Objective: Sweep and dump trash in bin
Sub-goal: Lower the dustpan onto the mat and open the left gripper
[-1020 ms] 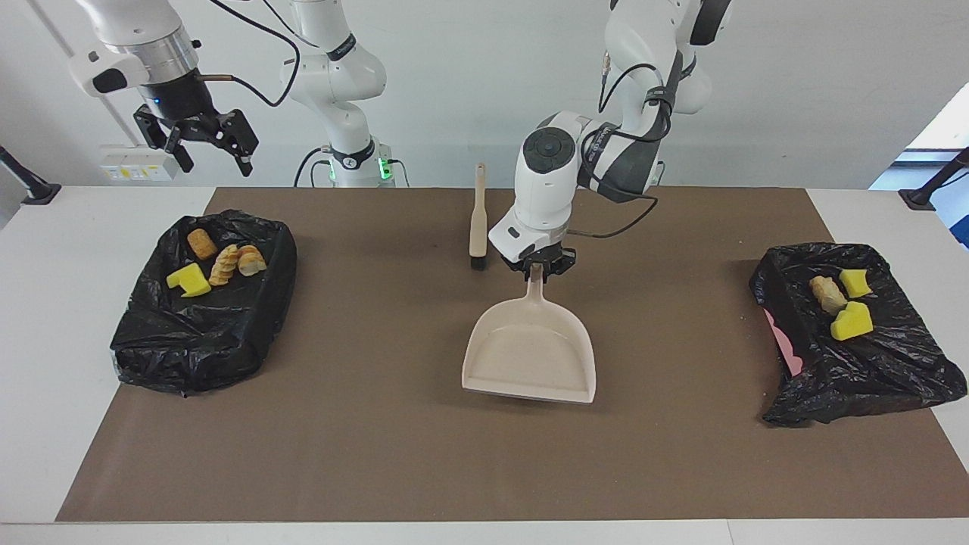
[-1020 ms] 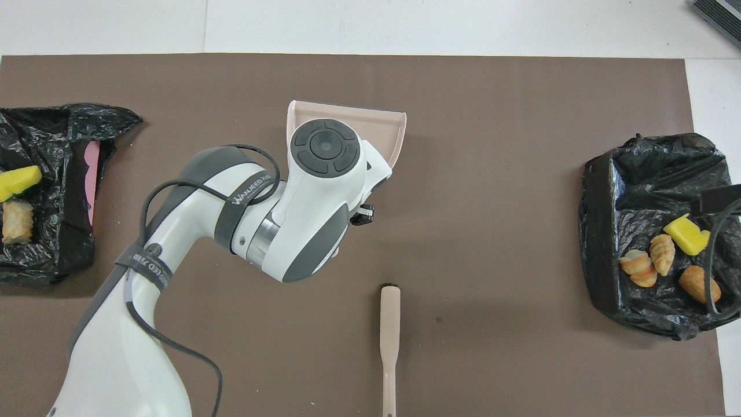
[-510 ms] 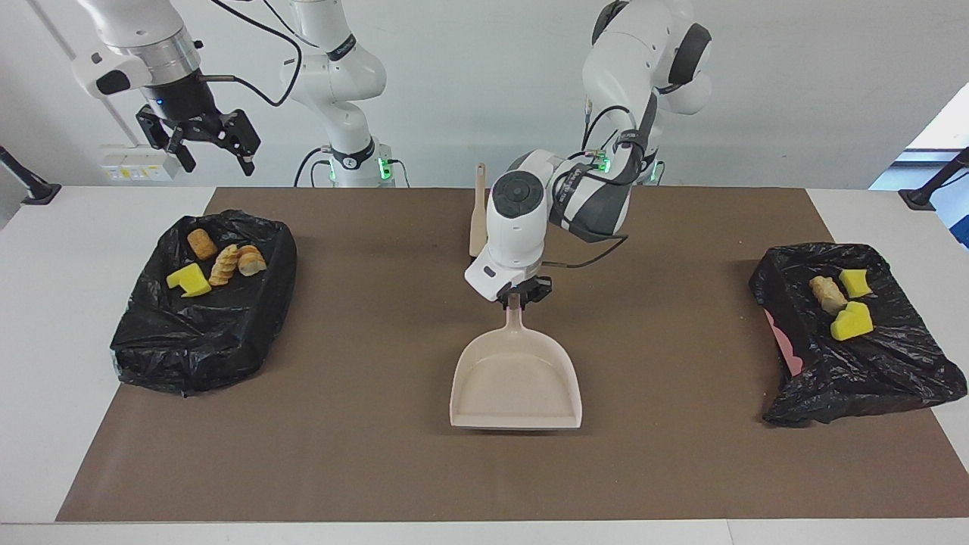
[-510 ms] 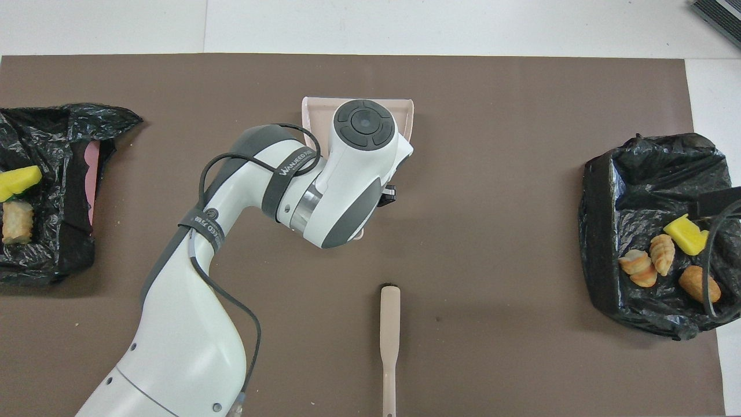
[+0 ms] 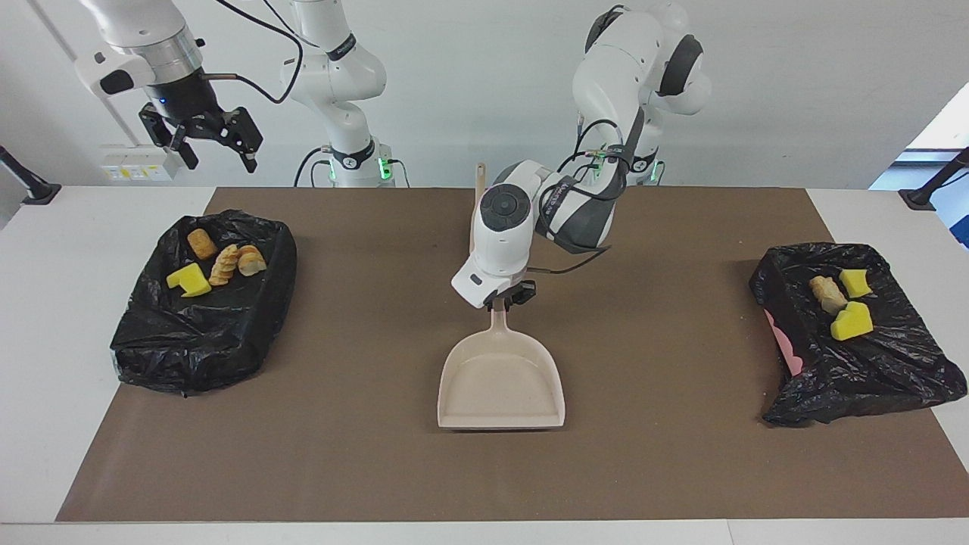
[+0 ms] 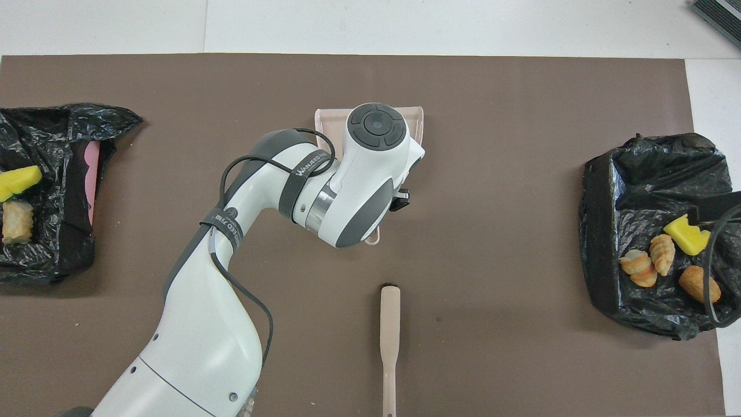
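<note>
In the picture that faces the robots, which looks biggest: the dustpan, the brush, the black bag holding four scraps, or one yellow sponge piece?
Largest to smallest, as seen in the facing view:
1. Black bag holding four scraps
2. Dustpan
3. Brush, partly hidden by the left arm, so its rank is unsure
4. Yellow sponge piece

White table [image 5: 91, 363] under brown mat [image 5: 363, 454]

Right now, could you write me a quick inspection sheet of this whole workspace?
Surface: brown mat on a white table.
Job's things: trash in one black-lined bin, more scraps in the other bin; dustpan looks empty; brush lies nearer the robots.
Clutter: nothing seen.
Grippers: left gripper shut on the dustpan's handle; right gripper open, over the table's edge.
Cables: looped along both arms.
Surroundings: white wall, socket strip.
</note>
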{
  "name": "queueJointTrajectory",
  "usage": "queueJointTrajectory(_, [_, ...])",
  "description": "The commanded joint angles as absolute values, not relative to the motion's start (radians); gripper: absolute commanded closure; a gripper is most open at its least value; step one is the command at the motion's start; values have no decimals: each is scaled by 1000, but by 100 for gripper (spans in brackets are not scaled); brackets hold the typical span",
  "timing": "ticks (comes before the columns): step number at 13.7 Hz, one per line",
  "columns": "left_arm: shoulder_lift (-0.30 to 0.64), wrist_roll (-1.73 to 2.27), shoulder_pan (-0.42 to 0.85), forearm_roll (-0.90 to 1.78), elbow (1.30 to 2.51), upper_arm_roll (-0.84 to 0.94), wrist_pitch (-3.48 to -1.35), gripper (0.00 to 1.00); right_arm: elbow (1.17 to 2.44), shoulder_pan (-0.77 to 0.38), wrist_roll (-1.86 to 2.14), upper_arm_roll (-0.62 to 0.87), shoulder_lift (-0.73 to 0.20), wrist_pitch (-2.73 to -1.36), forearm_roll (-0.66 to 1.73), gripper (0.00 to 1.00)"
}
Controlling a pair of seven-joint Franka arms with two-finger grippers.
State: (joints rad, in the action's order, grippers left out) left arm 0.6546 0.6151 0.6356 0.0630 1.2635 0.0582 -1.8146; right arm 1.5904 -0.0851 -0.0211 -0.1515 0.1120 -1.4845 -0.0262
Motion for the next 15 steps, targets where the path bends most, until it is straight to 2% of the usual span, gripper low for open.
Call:
queueJointTrajectory(1, [657, 638, 647, 89, 1272, 44, -1864, 100, 1611, -75, 9, -147, 133, -1468, -28, 0])
queueJointTrajectory(6, [652, 629, 655, 103, 1308, 55, -1932, 100, 1612, -104, -90, -140, 137, -1468, -49, 0])
queueJointTrajectory(8, [646, 632, 661, 110, 1315, 64, -1933, 78, 1602, -112, -77, -140, 126, -1465, -49, 0])
queueJointTrajectory(10, [644, 630, 669, 110, 1325, 64, -1936, 67, 1563, -94, -68, -149, 103, -1413, -20, 0])
queueJointTrajectory(11, [641, 630, 670, 106, 1328, 64, -1936, 55, 1562, -92, -66, -153, 95, -1405, -5, 0])
queueJointTrajectory(12, [638, 630, 670, 98, 1328, 63, -1931, 52, 1562, -92, -69, -156, 95, -1408, 15, 0])
queueJointTrajectory(15, [585, 630, 666, 48, 1347, 60, -1915, 23, 1577, -95, -67, -156, 104, -1446, 14, 0])
